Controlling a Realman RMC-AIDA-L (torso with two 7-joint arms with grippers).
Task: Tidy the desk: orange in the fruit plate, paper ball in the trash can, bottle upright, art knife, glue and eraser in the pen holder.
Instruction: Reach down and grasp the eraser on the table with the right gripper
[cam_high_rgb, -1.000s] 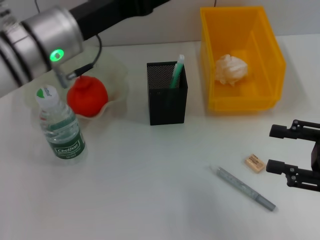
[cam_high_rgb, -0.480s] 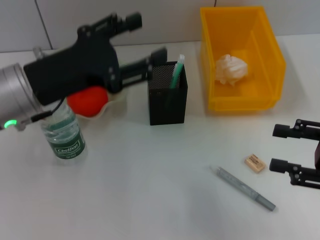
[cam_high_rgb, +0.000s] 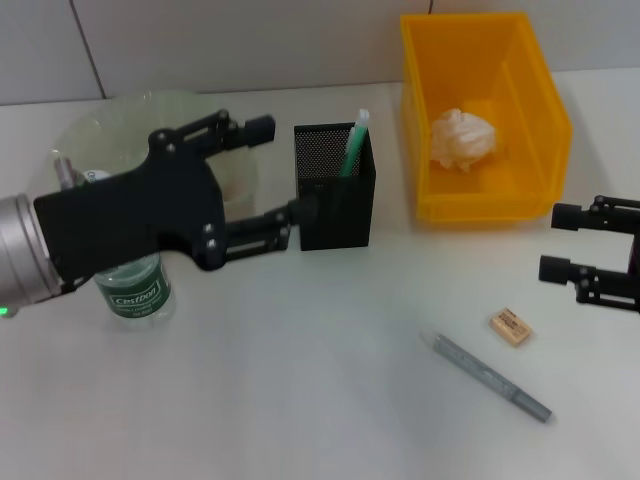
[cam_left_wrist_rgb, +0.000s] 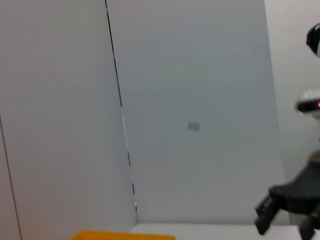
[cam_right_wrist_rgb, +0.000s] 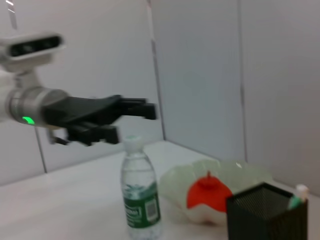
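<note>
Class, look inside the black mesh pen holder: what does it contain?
A green-and-white stick stands in the pen holder, poking above its rim. Its lower end is hidden by the mesh walls, as is anything else lying at the bottom.

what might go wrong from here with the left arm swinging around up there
1. The left gripper, open, hangs over the bottle and fruit plate; a low sweep might tip the upright bottle.
2. Its lower finger sits well above the pen holder's height but could nudge it if lowered.
3. The eraser is small and lies flat near the right gripper, so a pinch there may slip.
</note>
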